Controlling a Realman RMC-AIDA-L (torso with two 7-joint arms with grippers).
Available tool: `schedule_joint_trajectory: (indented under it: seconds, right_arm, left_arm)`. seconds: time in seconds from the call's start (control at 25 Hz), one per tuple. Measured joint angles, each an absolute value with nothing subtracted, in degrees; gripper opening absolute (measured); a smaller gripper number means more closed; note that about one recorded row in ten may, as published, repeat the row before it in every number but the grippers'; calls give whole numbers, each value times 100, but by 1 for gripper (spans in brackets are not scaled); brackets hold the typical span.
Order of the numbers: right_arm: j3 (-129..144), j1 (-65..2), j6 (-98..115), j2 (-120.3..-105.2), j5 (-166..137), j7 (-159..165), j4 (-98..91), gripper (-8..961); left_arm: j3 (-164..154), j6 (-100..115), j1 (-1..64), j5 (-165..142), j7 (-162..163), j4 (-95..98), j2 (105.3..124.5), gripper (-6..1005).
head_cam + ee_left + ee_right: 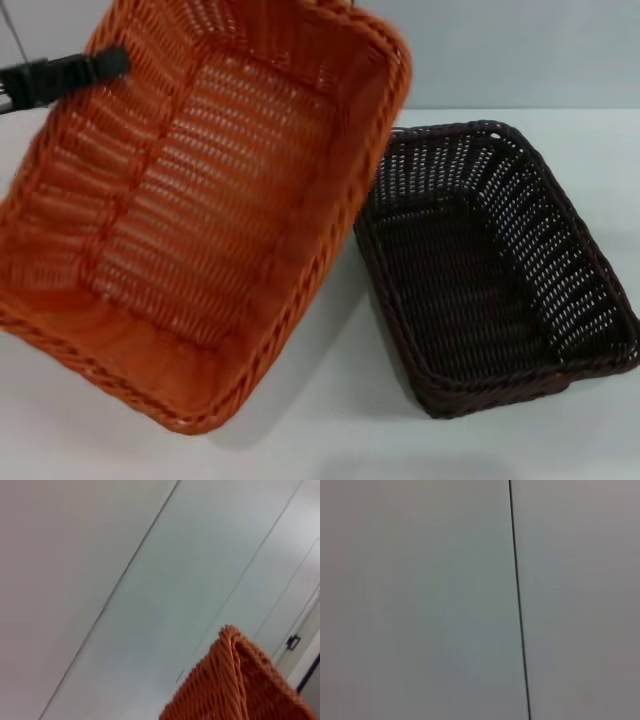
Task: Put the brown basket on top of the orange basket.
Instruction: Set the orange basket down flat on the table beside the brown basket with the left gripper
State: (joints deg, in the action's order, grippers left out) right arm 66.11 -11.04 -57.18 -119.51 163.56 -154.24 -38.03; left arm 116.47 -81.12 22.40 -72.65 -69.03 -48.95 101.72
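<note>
The orange basket (200,215) is lifted clear of the table (330,420) and tilted, with its open side facing the head camera. It fills the left and centre of the head view, and its shadow falls on the table beneath its lower rim. The left gripper (100,65) reaches in from the 10 o'clock edge of the head view. Its black finger (65,72) lies over the basket's far-left rim, clenched on that rim and carrying the basket. In the left wrist view, one braided corner of the orange basket (240,680) shows against a pale panelled wall (150,580).

The brown basket (495,265) rests flat on the table at 3 o'clock from the orange basket, open side up. Its left rim lies just beside the orange basket's right rim, and the raised orange rim overlaps it near the brown basket's far-left corner. Contact at that corner cannot be determined.

The right gripper appears in no view. The right wrist view shows only a plain pale surface (420,600) crossed by one thin dark seam (519,600).
</note>
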Motion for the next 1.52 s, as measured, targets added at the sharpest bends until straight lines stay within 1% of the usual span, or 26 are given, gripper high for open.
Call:
schedule_joint_trajectory:
  seconds: [0.04, 0.08, 0.16, 0.24, 0.48, 0.76, 0.84, 1.04, 1.16, 1.2, 1.28, 1.32, 1.44, 1.52]
  right_arm:
    - [6627, -1097, -5726, -11952, 16356, -15425, -3815, 423]
    - [6644, -1090, -5726, -11953, 16356, -15424, -3825, 423]
    - [6675, -1090, -5727, -11956, 16356, -15422, -3828, 423]
    - [6693, -1101, -5727, -11959, 16356, -15422, -3824, 423]
    - [6704, -1130, -5727, -11961, 16356, -15423, -3816, 423]
    - [6706, -1138, -5713, -11962, 16356, -15422, -3836, 423]
    - [6706, -1136, -5710, -11962, 16356, -15422, -3834, 423]
    - [6710, -1123, -5713, -11963, 16357, -15404, -3826, 422]
    - [6735, -1105, -5713, -11967, 16357, -15402, -3828, 422]
    - [6751, -1095, -5714, -11969, 16357, -15401, -3828, 422]
    - [6771, -1075, -5717, -11973, 16357, -15401, -3829, 422]
    - [6779, -1042, -5724, -11978, 16357, -15402, -3830, 422]
    - [6784, -942, -5816, -11982, 16357, -15402, -3832, 422]
    - [6786, -855, -5900, -11981, 16357, -15398, -3834, 422]
  left_arm:
    - [12445, -8403, 2397, -8223, -6775, -5251, 10447, 178]
    - [12995, -8621, 2532, -8958, -6737, -5498, 10603, 178]
    - [13723, -8887, 2742, -10057, -6709, -5821, 10748, 178]
    - [14017, -8899, 2838, -10664, -6709, -6062, 10782, 178]
    - [13934, -8729, 2929, -11252, -6702, -6510, 10794, 178]
    - [13898, -8470, 3009, -11691, -6781, -6744, 10758, 178]
    - [13882, -8525, 3037, -11831, -6818, -6792, 10702, 178]
    - [13761, -8923, 3157, -12030, -6912, -6781, 10389, 178]
    - [13761, -8923, 3157, -12030, -6912, -6781, 10389, 178]
    - [13702, -9376, 3315, -12045, -7104, -6690, 10191, 178]
    - [13597, -9700, 3481, -12067, -7264, -6583, 10087, 178]
    - [13597, -9700, 3481, -12067, -7264, -6583, 10087, 178]
    - [13112, -10047, 3745, -12213, -7428, -6502, 10037, 178]
    - [13112, -10047, 3745, -12213, -7428, -6502, 10037, 179]
